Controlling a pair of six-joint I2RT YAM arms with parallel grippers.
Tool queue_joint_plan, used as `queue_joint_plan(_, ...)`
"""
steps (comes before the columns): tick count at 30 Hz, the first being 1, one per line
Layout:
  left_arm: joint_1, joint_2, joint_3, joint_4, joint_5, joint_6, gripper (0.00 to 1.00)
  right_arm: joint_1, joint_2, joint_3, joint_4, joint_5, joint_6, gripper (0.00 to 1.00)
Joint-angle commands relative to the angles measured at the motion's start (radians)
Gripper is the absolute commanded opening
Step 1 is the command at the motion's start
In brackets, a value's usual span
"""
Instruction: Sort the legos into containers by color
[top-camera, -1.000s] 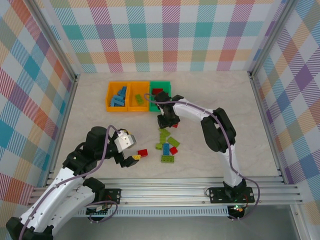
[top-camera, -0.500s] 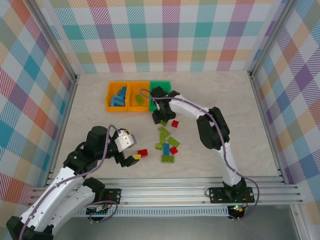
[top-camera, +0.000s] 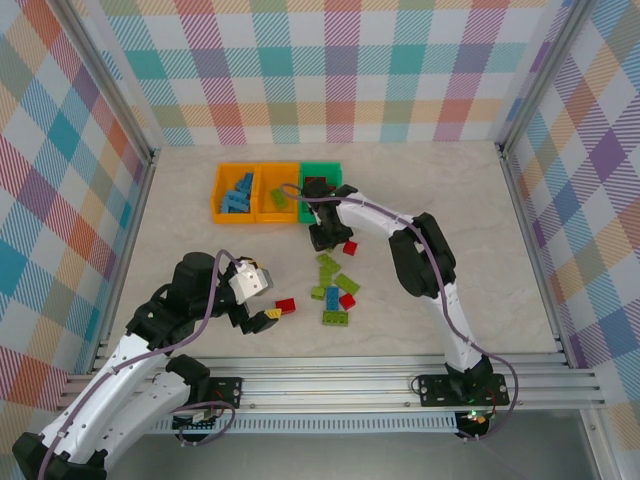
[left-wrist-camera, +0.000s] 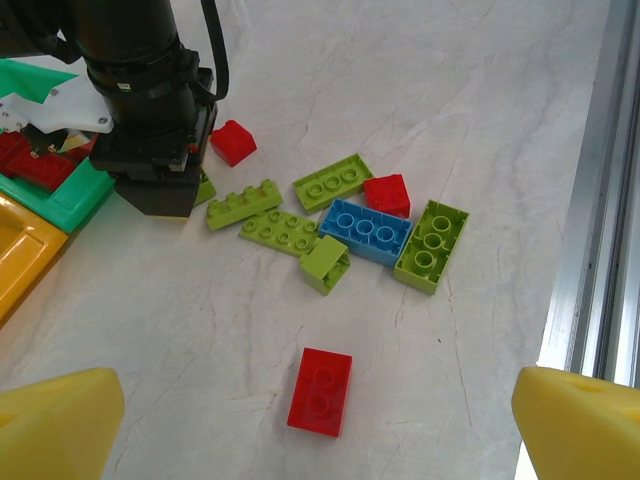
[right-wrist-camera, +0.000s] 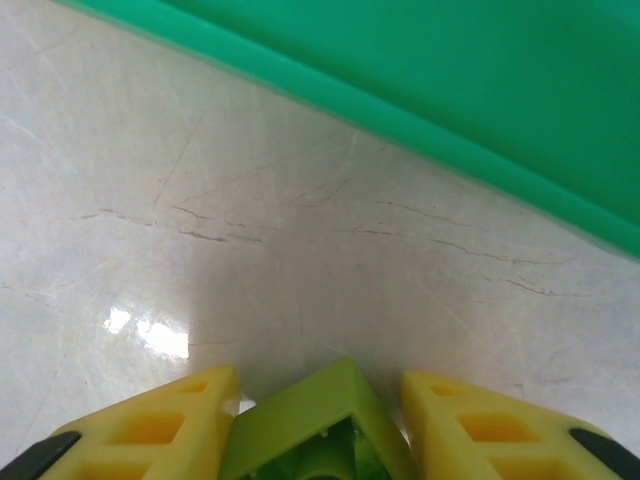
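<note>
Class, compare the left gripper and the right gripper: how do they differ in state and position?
The left gripper stands wide open with nothing between its fingers; the right gripper is closing on a lime green brick. The left gripper points at a lone red brick; the right gripper sits just short of the green bin. Both have yellow fingers.

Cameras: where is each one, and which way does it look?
Top external: high behind, looking down on the left arm, right arm and table.
Left wrist: low, facing the lego pile; its yellow fingertips show.
Right wrist: low, facing the green bin; fingers closing on a lime lego.
Shared: that pile, also seen from above.
</note>
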Motion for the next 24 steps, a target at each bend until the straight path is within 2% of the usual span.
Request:
queue_joint_plan(1,0.002,-0.007,-0.007,0.021,-0.009,0.017,1.00,0.000,-0.024,-0.013,-0.026,-0.011,0.012,0.37)
queue_joint_plan(6,0.002,-0.008,-0.009,0.026,-0.061,0.013,1.00,0.000,-0.081,0.008,-0.016,-0.029,0.024,0.28)
queue_joint_plan(12,0.011,-0.024,-0.017,0.048,-0.123,0.003,1.00,0.000,-0.172,0.027,0.081,-0.101,0.063,0.29)
queue_joint_plan(15,0.016,-0.033,-0.024,0.068,-0.154,-0.010,1.00,-0.003,-0.175,0.080,0.139,-0.100,0.090,0.29)
queue_joint_plan(19,0.021,-0.045,-0.035,0.085,-0.182,-0.015,1.00,-0.013,-0.114,0.209,0.189,-0.049,0.101,0.29)
queue_joint_plan(24,0.024,-0.059,-0.040,0.083,-0.197,-0.014,1.00,-0.020,0.046,0.448,0.138,-0.028,0.082,0.28)
